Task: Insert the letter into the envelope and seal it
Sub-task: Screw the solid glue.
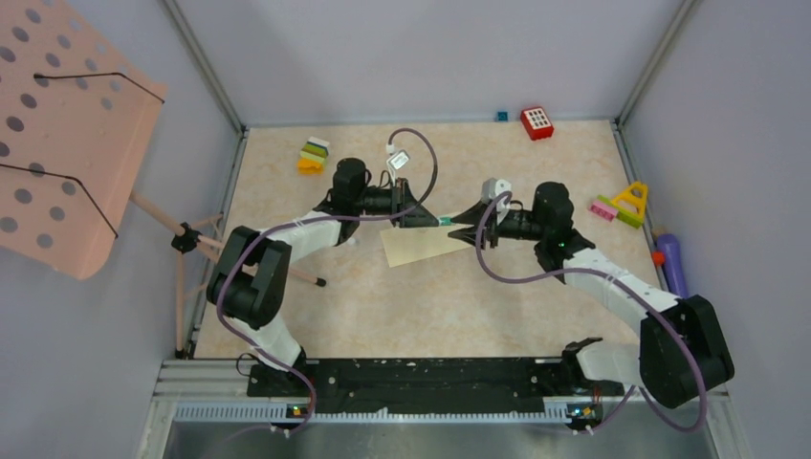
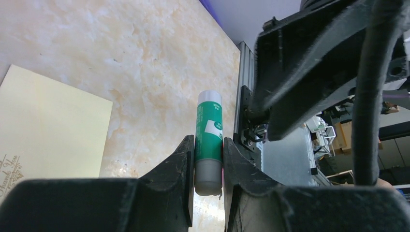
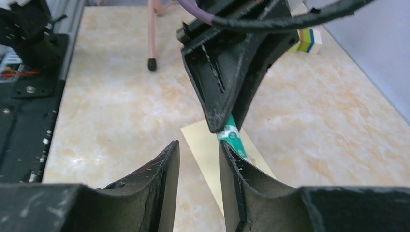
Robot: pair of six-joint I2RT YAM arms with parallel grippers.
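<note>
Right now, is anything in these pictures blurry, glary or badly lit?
Top view: even light, with only soft shadows and no harsh glare on the table. Left wrist view: the glue stick and the envelope print are sharp; the left end effector gripping the stick blurs toward the bottom edge. Right wrist view: the open right end effector is soft up close.

We see two arms, the left arm and right arm, bolted to a black base rail: white shells between chunky black joints. A purple-grey cable loops up from the rail along each. The left gripper and right gripper carry matte black wedge fingers (scuffed, finely scratched up close).
</note>
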